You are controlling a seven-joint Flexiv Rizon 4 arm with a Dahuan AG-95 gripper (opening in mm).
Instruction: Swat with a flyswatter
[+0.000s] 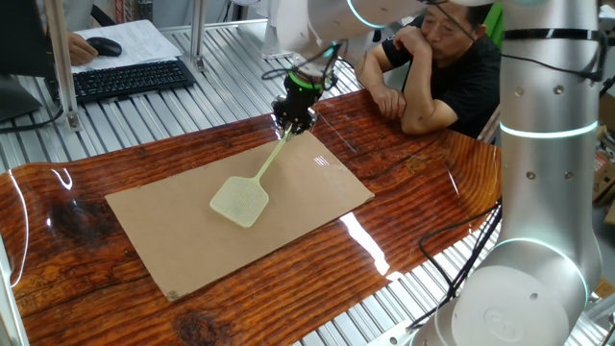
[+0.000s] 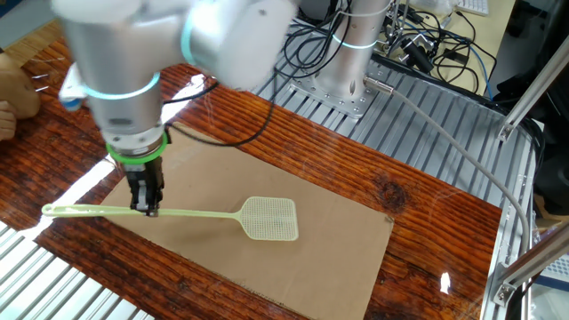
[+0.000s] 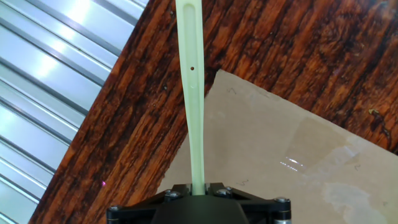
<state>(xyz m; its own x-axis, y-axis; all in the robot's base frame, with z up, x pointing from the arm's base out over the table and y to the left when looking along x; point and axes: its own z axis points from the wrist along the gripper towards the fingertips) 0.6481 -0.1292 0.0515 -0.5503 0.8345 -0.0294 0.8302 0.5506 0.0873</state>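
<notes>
Above the brown board (image 1: pixel 288 226) laid across the wooden table (image 1: pixel 423 207), the flyswatter (image 2: pixel 187 213) is held in the air, its square mesh head (image 1: pixel 238 201) near the board's middle and its thin handle running back toward the board's edge. The gripper (image 2: pixel 146 206) stands upright over that handle, fingers narrowed around it partway along — closed on the swatter, as far as the fixed views show, with a long stub of handle sticking out past the fingers over bare table. From the hand view the handle (image 3: pixel 191 74) runs straight out between the fingers, a small hole near its far end.

Judging by its look, 1 thin plastic moulding like this will be very light and springy: the handle should flex on a swing and the head whip a little. Smooth and narrow, it could twist or slip in a loose pinch, so a firm hold across the handle's flat faces seems wise.

No containers appear anywhere on the table.
</notes>
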